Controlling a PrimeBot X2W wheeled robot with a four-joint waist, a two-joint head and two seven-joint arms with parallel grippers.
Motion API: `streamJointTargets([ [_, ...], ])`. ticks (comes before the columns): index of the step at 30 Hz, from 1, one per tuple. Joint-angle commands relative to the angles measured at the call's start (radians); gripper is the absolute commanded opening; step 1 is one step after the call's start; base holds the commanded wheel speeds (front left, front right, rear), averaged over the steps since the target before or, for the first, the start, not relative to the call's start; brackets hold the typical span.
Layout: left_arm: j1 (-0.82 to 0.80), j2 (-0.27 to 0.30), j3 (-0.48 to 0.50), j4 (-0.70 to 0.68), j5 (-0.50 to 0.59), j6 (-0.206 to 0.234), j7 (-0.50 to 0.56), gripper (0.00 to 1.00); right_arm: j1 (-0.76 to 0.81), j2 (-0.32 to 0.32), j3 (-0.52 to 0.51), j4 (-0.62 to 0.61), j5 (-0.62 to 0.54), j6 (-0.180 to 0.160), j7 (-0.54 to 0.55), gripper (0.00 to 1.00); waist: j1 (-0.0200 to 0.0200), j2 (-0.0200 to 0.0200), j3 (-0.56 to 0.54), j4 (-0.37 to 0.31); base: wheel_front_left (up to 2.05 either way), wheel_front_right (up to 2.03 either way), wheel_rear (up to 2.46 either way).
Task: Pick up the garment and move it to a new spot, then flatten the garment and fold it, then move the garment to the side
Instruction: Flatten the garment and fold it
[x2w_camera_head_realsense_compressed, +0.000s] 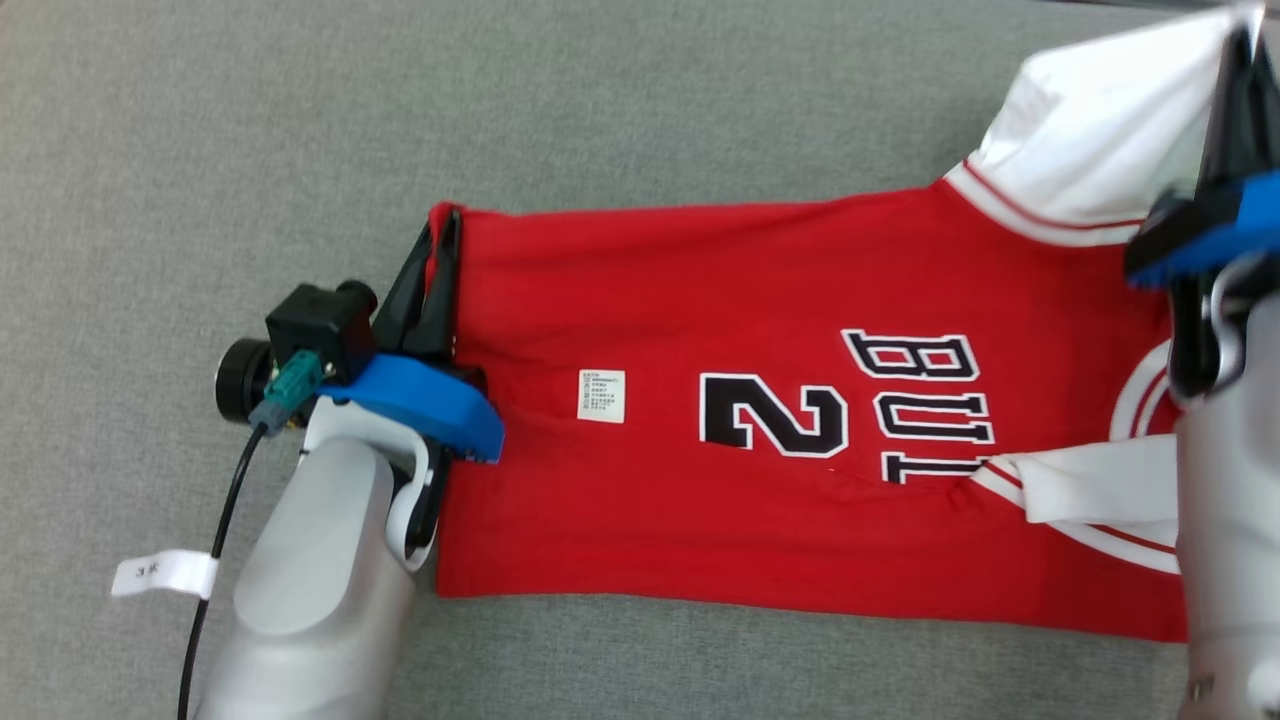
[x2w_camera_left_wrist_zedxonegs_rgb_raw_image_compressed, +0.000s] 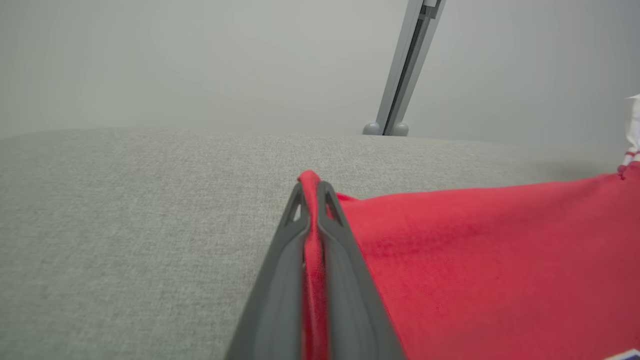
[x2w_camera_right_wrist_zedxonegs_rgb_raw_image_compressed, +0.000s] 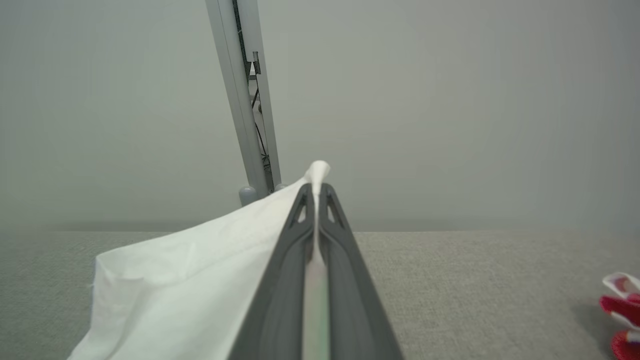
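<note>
- Left gripper (x2w_camera_head_realsense_compressed: 445, 232): at the 9 o'clock end of the garment (x2w_camera_head_realsense_compressed: 700, 480), clenched on the far corner of the red hem. The left wrist view shows a ridge of cloth pinched between its fingers. This looks like an anchor hold, so the cloth can be drawn taut.
- The garment lies across the grey surface (x2w_camera_head_realsense_compressed: 200, 150), hem toward 9 o'clock, collar end toward 3 o'clock, number and lettering facing up. The body is mostly flat, but one white sleeve (x2w_camera_head_realsense_compressed: 1090, 485) lies folded over it near 4 o'clock.
- Right gripper (x2w_camera_head_realsense_compressed: 1243, 50): at 2 o'clock, clamped on the tip of the other sleeve (x2w_camera_head_realsense_compressed: 1100, 120), which rises off the surface. It probably pairs with the left hold to stretch the far edge flat before folding.
</note>
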Motion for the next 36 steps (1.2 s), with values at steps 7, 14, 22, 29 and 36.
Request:
streamJointTargets([
  [7, 0.122, 0.012, 0.037, 0.013, 0.018, 0.002, 0.000, 0.00, 0.361, 0.032, 0.037, -0.192, 0.165, 0.000, -0.004, 0.00, 0.0000, 0.0000, -0.115, -0.069, 0.00, 0.00, 0.00],
  [14, 0.244, 0.014, 0.111, 0.017, 0.035, 0.002, 0.000, 0.00, 0.581, 0.066, 0.073, -0.243, 0.258, 0.000, -0.004, 0.00, 0.0000, 0.0000, -0.181, -0.099, 0.00, 0.00, 0.00],
  [22, 0.356, 0.004, 0.134, 0.038, 0.058, 0.002, 0.000, 0.00, 0.673, 0.082, 0.067, -0.203, 0.287, 0.000, -0.004, 0.00, 0.0000, 0.0000, -0.231, -0.106, 0.00, 0.00, 0.00],
  [29, 0.415, -0.006, 0.172, -0.009, 0.091, 0.034, -0.001, 1.00, 0.671, 0.071, 0.089, -0.182, 0.213, 0.000, -0.004, 1.00, 0.0000, 0.0000, -0.262, -0.103, 0.00, 0.00, 0.00],
  [36, 0.486, -0.015, 0.194, -0.144, 0.126, 0.061, -0.001, 1.00, 0.649, 0.076, 0.073, -0.207, 0.135, 0.000, -0.003, 1.00, 0.0000, 0.0000, -0.284, -0.100, 0.00, 0.00, 0.00],
])
